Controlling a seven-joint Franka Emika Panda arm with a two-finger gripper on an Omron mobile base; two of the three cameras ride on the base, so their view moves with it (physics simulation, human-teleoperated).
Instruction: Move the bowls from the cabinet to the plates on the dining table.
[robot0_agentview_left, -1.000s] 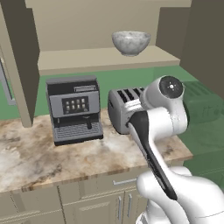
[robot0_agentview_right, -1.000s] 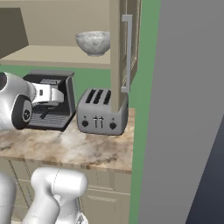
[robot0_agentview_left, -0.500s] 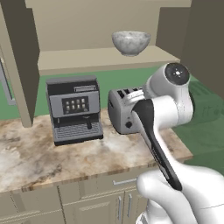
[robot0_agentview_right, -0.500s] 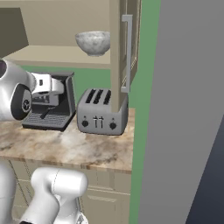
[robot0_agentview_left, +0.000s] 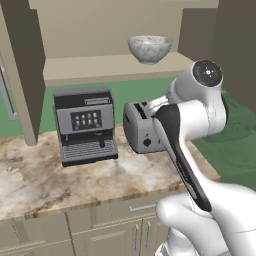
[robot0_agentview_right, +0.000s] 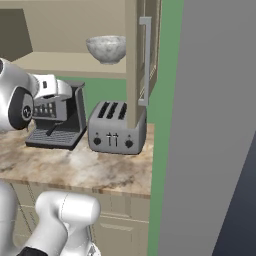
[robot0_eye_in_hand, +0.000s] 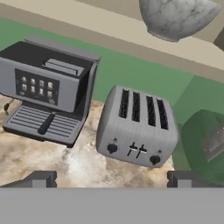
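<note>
The pale marbled bowl (robot0_agentview_left: 149, 48) stands upright on the beige shelf (robot0_agentview_left: 110, 67) of the open cabinet (robot0_agentview_right: 132, 60), above the marbled counter (robot0_agentview_left: 75, 175). Under the shelf, a coffee machine (robot0_agentview_left: 85, 125) and a four-slot toaster (robot0_agentview_right: 117, 128) stand side by side. The gripper (robot0_eye_in_hand: 111, 178) is low, over the counter, with its jaws spread wide and nothing between them; it faces the toaster, and the bowl is high above its line.

I think the danger is in the climb. If the hand rises too close, it may strike the shelf edge or the toaster. If it reaches the bowl from a bad angle, one finger could push the rounded wall and slide the bowl deeper or tip it off the shelf.
</note>
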